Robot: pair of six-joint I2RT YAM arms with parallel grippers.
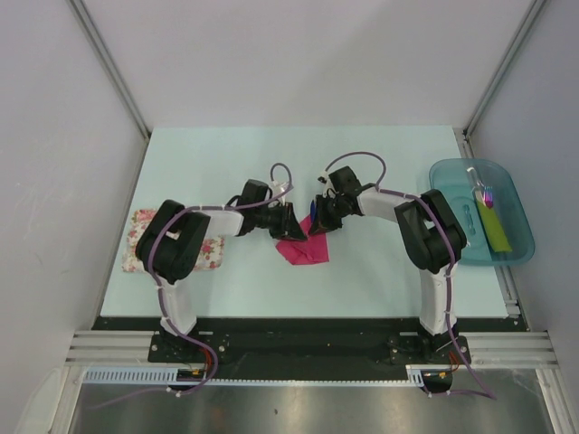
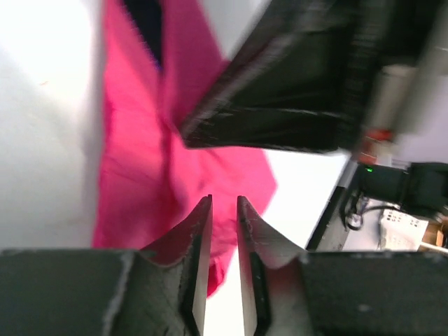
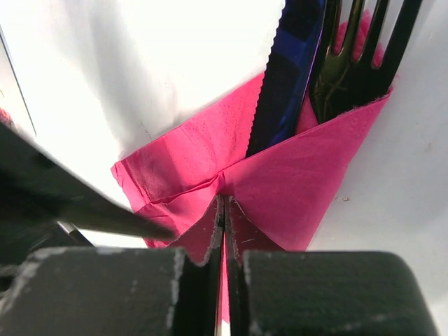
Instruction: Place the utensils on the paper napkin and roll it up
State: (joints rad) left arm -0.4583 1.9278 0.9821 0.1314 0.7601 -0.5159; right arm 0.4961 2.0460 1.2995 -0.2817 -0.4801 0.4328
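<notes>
Right claw [image 3: 224,200] clamped a napkin [image 3: 294,182] fold, pinning it over fork [image 3: 344,77] and blue knife [image 3: 287,70] poking out at twelve o'clock; left claw [image 2: 224,200], jaws slightly apart, hovered at napkin's ten o'clock, likely free to start rolling.

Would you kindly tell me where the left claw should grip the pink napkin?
Probably the loose raised fold in the napkin's lower middle, just below the right claw: the right claw pinches the middle fold over the fork and blue knife.
</notes>
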